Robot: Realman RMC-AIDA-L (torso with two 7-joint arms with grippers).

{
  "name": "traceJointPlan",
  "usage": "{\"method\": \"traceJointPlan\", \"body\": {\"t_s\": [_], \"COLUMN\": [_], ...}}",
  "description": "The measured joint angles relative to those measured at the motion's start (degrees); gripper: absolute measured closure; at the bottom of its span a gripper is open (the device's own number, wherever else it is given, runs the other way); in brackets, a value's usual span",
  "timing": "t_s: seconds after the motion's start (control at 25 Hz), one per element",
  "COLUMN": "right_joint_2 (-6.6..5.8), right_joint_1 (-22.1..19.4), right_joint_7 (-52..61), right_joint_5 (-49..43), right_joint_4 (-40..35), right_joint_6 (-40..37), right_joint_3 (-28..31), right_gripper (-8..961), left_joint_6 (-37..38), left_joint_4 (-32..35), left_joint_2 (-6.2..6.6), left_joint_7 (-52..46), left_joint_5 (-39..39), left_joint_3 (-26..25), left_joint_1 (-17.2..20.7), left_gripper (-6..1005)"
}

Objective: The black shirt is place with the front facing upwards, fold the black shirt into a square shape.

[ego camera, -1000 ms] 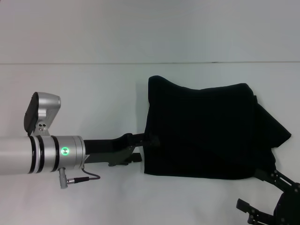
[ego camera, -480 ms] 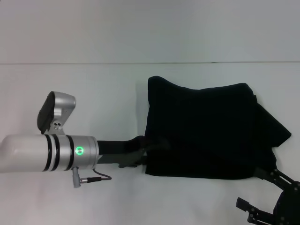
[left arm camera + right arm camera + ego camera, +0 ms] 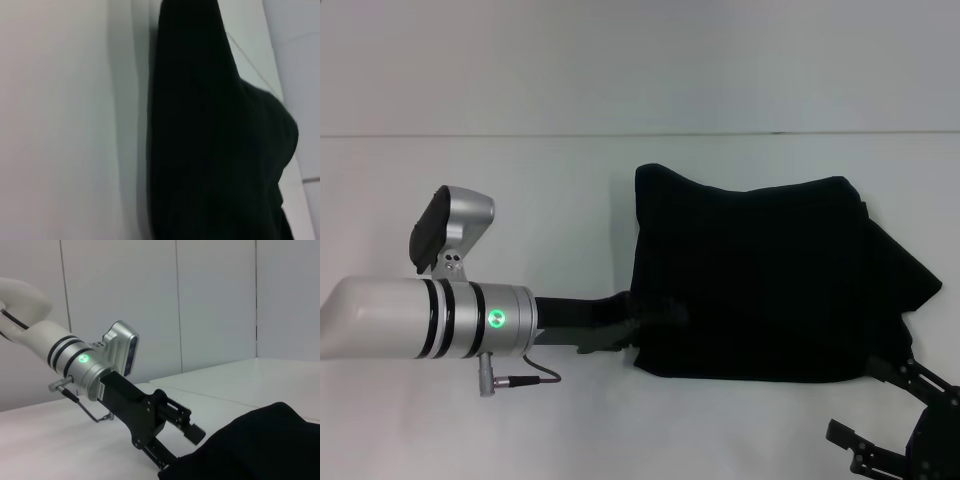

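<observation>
The left gripper (image 3: 645, 325) meets the shirt (image 3: 750, 280) at its near-left edge, finger state unclear, while the right gripper (image 3: 890, 440) hangs spread by its near-right corner

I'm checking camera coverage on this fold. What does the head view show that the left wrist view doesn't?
Only the head view shows the left gripper at the shirt's near-left edge, its arm, and the right gripper parked at the near right. Only the left wrist view gives a close look along the cloth's folded edge. Both show the black shirt on the white table.
</observation>
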Motion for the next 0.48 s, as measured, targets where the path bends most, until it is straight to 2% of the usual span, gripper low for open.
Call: {"method": "traceJointPlan", "body": {"t_s": [0.08,0.4,0.48], "right_joint_2": [0.00,0.00,0.00], "right_joint_1": [-0.1,-0.2,-0.2], "right_joint_7": [0.0,0.3,0.3], "right_joint_5": [0.1,0.3,0.3], "right_joint_4": [0.0,-0.2,-0.3], "right_joint_6": [-0.1,-0.4,-0.4], "right_joint_3": [0.0,0.1,0.1], "right_gripper": [26,26,26], "left_joint_6": [-0.4,-0.9,-1.2], "left_joint_4": [0.1,0.2,0.2], "left_joint_2": [-0.03,-0.03,-0.02], "left_joint_7": [0.2,0.5,0.6], "left_joint_5": [0.0,-0.2,-0.2], "left_joint_3": [0.9,1.1,1.1], "left_joint_1": [0.0,0.1,0.2], "left_gripper": [114,331,429]}}
